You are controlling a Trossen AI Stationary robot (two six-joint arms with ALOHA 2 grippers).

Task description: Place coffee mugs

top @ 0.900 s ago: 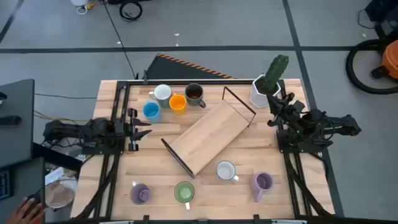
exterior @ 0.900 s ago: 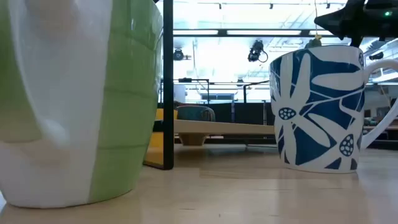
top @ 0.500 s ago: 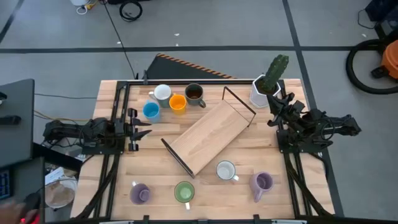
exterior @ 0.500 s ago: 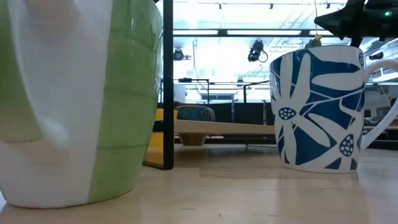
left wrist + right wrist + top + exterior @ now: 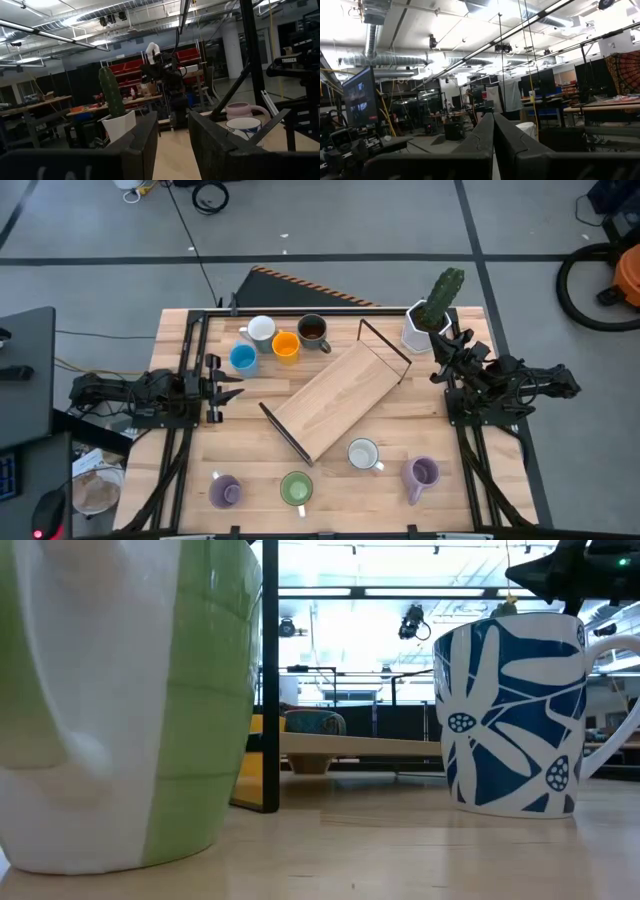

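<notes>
Left gripper I see parted and empty at the table's left edge; right gripper pressed closed beside the long tilted wooden rack. Eight small ceramic coffee mugs stand around it.

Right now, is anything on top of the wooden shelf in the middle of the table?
Nothing shows on the wooden shelf; its board is bare and every mug stands on the table around it. What lies under the board is covered.
</notes>
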